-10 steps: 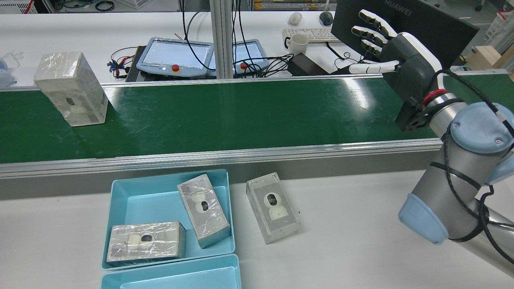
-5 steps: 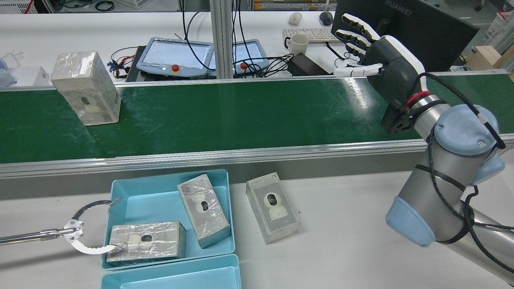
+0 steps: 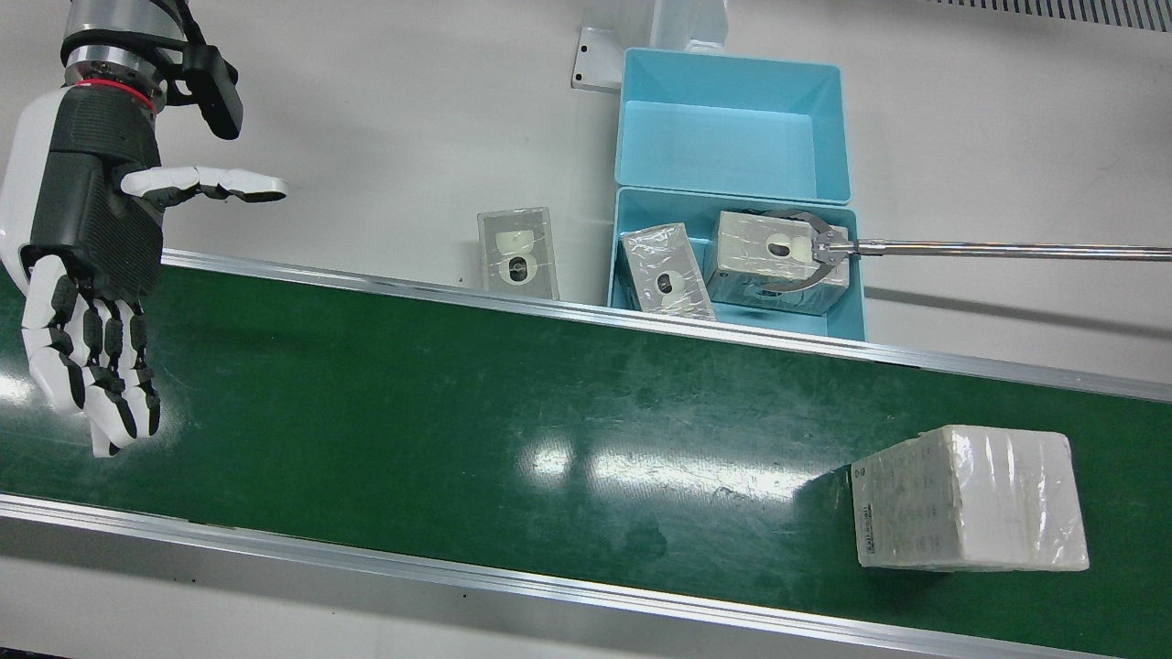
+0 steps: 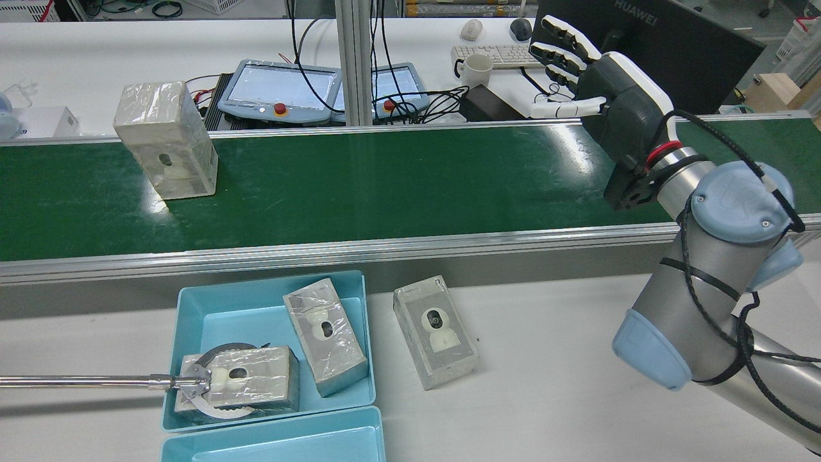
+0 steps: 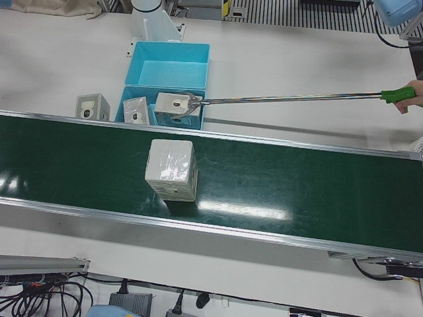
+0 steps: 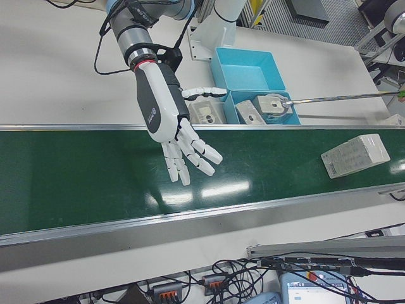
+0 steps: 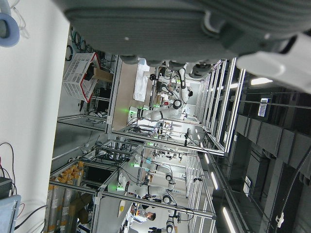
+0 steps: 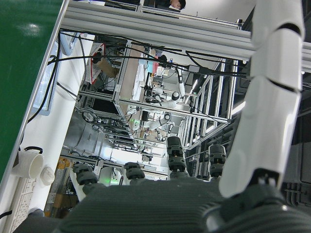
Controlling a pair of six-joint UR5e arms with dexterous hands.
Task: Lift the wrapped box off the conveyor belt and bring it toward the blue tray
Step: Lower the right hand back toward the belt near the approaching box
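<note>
Spreading wide with nothing between them, the fingers (image 3: 101, 384) of the right hand (image 3: 87, 265) hang above the green conveyor belt (image 3: 513, 403). Far from these fingertips, at the other end of the belt, the wrapped box (image 3: 969, 499) stands alone. Beyond the belt, the blue tray (image 3: 847, 311) holds two wrapped boxes, and a grabber tool (image 3: 810, 261) closes around one. Of the left hand only part of its dark body (image 7: 160, 26), its white thumb and the tips of its fingers show close in its own camera, so I cannot tell how its fingers stand.
</note>
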